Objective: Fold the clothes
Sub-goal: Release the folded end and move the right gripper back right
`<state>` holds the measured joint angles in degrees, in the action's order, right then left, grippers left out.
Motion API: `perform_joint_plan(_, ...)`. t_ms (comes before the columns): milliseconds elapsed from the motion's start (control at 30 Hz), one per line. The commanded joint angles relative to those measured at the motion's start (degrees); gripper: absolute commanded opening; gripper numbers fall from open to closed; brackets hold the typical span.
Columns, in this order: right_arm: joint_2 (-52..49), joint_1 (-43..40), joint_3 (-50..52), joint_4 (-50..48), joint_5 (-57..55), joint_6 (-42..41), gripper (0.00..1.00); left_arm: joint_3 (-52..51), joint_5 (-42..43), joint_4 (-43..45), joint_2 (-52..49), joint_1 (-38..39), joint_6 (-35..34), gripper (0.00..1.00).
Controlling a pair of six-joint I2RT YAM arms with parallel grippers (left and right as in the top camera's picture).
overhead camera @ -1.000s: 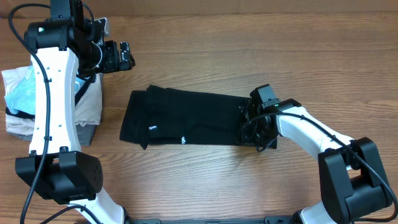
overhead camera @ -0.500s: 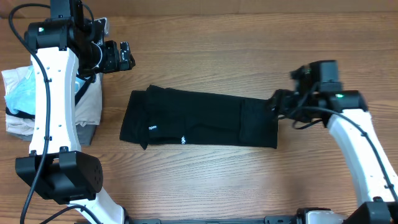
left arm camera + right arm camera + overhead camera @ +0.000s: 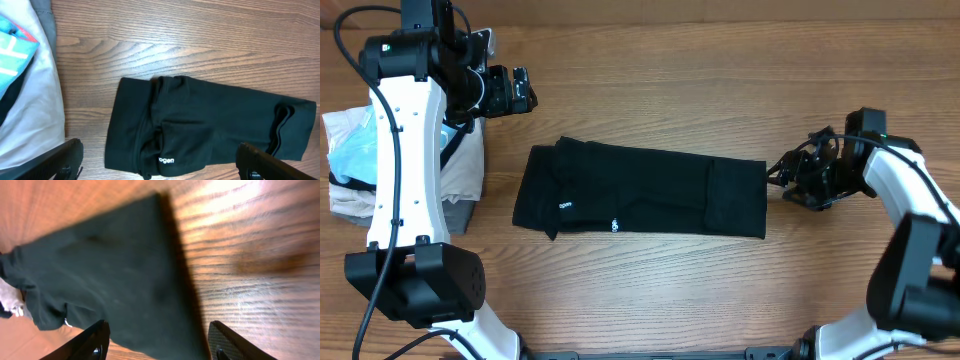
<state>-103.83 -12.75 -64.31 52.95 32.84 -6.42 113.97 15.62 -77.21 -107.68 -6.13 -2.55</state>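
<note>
**Right gripper point(image 3: 782, 181) spread just off the plain black soft-fabric short-sleeved shirt point(image 3: 640, 190); left gripper point(image 3: 523, 90) spread and well clear of it**

The right gripper sits low, just beside the shirt's right end, with its tips pointing at that edge and a narrow strip of bare wood between them and the cloth. Its two black fingers point(image 3: 97, 340) are held wide apart and grip nothing. In the right wrist view, the shirt's right edge runs across the gap between them, lying flat on the wood.

The left gripper is beyond the shirt's left end, on its far side, well apart from the cloth. Its fingers point(image 3: 62, 160) are also spread wide, one at each lower corner of the left wrist view, and they hold nothing. That camera looks down on the whole length of the shirt.

The shirt lies on the brown wood-grain table point(image 3: 720, 80) as a long, narrow band folded lengthwise, running left to right. Its left end is slightly bunched, with layered folds. Its right end is squarer, and a seam or fold line crosses the band a little in from that edge. Small white print point(image 3: 565, 206) shows near the left end of the shirt's near edge, and a tiny white label point(image 3: 614, 224) sits farther along the same edge.

Left of the shirt, past its left end, is a stack of white and grey folded garments point(image 3: 355, 195) with a light-blue piece of clothing point(image 3: 350, 150) on top. The upright white left arm point(image 3: 405, 150) partly hides the stack.
</note>
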Motion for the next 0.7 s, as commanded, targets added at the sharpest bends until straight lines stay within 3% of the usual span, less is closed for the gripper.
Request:
perform_joint_plan(0, -3.0, 0.0, 0.2, -0.6, 3.2, 2.2, 0.67, 0.9, 0.1, -0.1, -0.2, -0.2, 1.3, 1.00)
perform_joint_plan(233, -6.7, 1.1, 0.8, -1.0, 3.3, 2.6, 0.67, 0.9, 0.1, -0.1, -0.2, -0.2, 1.3, 1.00)
perform_joint_plan(400, -6.9, 2.6, 5.3, -6.9, 3.3, 2.6, 0.64, 0.9, 0.1, -0.1, -0.2, -0.3, 1.3, 1.00)
perform_joint_plan(667, -6.9, 2.7, 7.7, -9.7, 7.4, 5.0, 0.28, 0.9, 0.1, -0.1, -0.2, -0.2, 1.3, 1.00)
